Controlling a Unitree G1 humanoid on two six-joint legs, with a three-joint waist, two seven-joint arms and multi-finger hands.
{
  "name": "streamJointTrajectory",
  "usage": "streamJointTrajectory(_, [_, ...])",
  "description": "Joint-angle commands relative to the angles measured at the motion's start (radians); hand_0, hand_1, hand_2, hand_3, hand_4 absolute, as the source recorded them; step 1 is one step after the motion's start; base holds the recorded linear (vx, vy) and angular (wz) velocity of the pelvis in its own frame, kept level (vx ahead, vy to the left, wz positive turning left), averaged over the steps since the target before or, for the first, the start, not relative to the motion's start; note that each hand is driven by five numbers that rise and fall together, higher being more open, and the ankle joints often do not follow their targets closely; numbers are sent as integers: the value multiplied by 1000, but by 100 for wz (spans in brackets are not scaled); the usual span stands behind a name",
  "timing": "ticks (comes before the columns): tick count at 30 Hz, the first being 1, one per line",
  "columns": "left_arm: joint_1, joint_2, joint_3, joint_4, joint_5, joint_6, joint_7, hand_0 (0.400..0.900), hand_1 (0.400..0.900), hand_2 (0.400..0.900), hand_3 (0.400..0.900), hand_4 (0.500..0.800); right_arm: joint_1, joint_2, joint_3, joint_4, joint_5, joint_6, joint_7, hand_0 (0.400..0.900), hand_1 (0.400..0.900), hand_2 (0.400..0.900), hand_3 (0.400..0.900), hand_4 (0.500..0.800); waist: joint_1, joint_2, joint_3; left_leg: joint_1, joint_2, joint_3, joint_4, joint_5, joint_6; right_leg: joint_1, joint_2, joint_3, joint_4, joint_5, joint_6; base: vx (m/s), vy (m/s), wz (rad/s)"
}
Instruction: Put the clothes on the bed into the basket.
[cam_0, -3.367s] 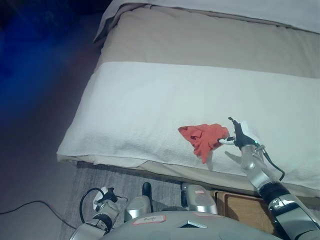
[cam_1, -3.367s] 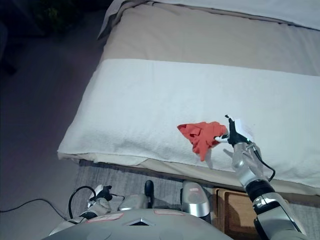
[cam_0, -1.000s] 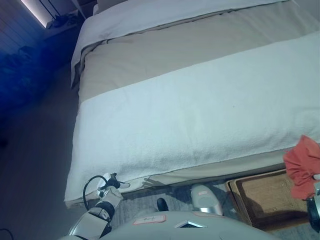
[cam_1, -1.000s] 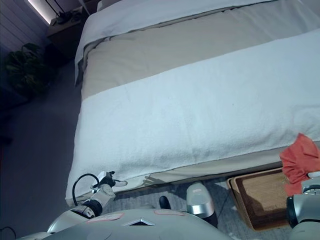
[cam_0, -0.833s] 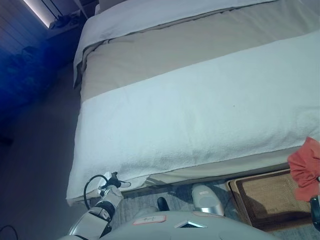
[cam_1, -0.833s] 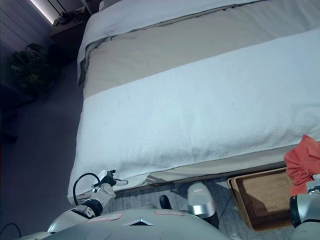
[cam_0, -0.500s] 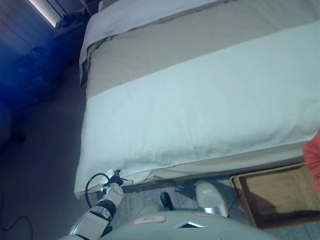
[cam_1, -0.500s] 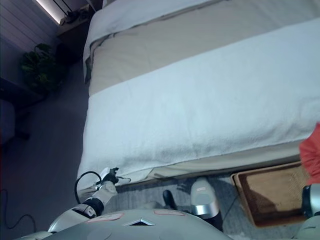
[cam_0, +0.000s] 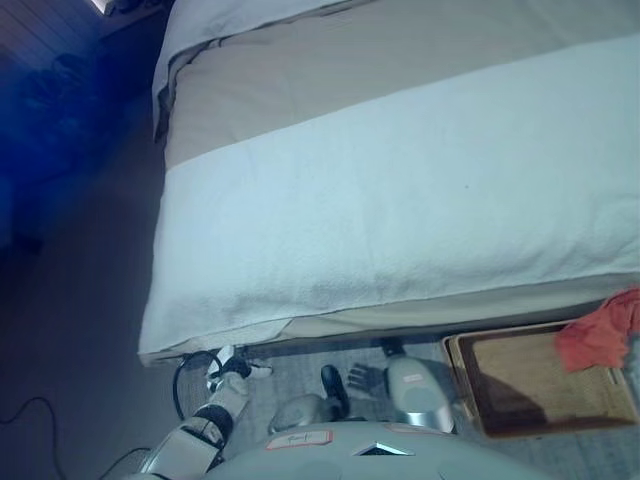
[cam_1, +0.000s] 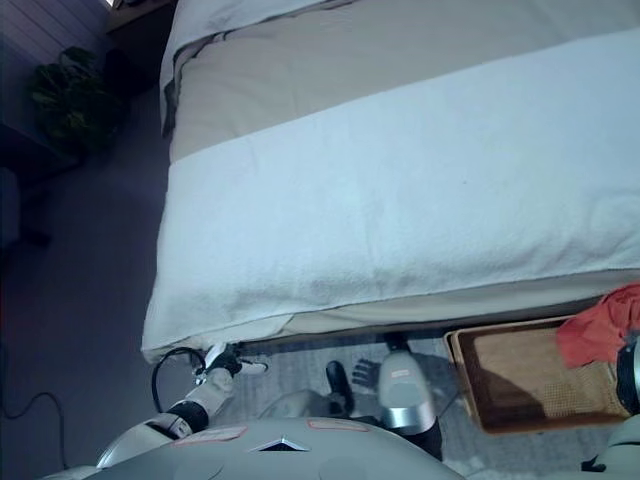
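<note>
Red cloth is seen at 4 o'clock of the left eye view, draped over the far right rim of the basket, partly above the woven bottom. No writing can be read anywhere in either view. The basket, a shallow brown tray with a wooden rim, is set on the grey floor just below the bed's near edge. The bed is covered by a white blanket across its middle, with a beige sheet beyond it toward 12 o'clock. Open floor is left along the bed's side at 9 o'clock, where a dark plant is seen in the right eye view. The left hand is shown at 7 o'clock beside the bed's corner, its fingers spread open, holding nothing. The right hand cannot be told at the right edge, so the state of its fingers cannot be told. Compared with 0.5 s ago, the cloth has been lowered onto the basket's rim, and more of the basket is now shown.
</note>
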Motion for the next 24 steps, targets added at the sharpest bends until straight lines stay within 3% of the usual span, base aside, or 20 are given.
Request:
streamJointTrajectory(1, [3, 64, 61, 35, -23, 15, 47, 900, 900, 900, 900, 800, 99, 27, -15, -280, 10, -71, -92, 900, 900, 900, 900, 800, -16, -48, -50, 69, -53, 15, 4, -12, -9, 162, -6, 51, -89, 34, -9, -9, -3, -17])
streamJointTrajectory(4, [11, 58, 86, 31, -14, 22, 45, 900, 900, 900, 900, 800, 223, 76, -79, -469, 0, -82, -100, 900, 900, 900, 900, 800, -23, -59, -51, 76, -51, 21, 4, -17, -4, 165, -1, 58, -89, 32, -11, -10, -3, -12])
streamJointTrajectory(11, [26, 51, 112, 18, 11, 34, 49, 900, 900, 900, 900, 800, 319, 253, -36, -597, -24, -121, -75, 900, 900, 900, 900, 800, -7, -86, -60, 95, -48, 17, 4, -24, 4, 182, 5, 53, -89, 30, -17, -3, -1, -1])
streamJointTrajectory(12, [26, 52, 112, 17, 11, 34, 49, 900, 900, 900, 900, 800, 319, 253, -37, -597, -24, -121, -75, 900, 900, 900, 900, 800, -7, -86, -60, 95, -48, 17, 4, -24, 4, 183, 5, 53, -89, 30, -17, -25, 21, 7])
streamJointTrajectory(18, [46, 61, 121, -49, 9, 38, 53, 900, 900, 900, 900, 800, 386, 454, 31, -583, 59, -148, -34, 900, 900, 900, 900, 800, 13, -129, -66, 116, -44, 4, 4, -26, 10, 206, 11, 40, -89, 29, -23, -22, 26, 5])
streamJointTrajectory(24, [56, 69, 110, -79, 24, 30, 42, 900, 900, 900, 900, 800, 434, 592, 120, -424, 85, -160, 27, 900, 900, 900, 900, 800, 32, -171, -66, 128, -42, -4, 4, -25, 15, 219, 16, 30, -89, 30, -24, -13, 28, 2])
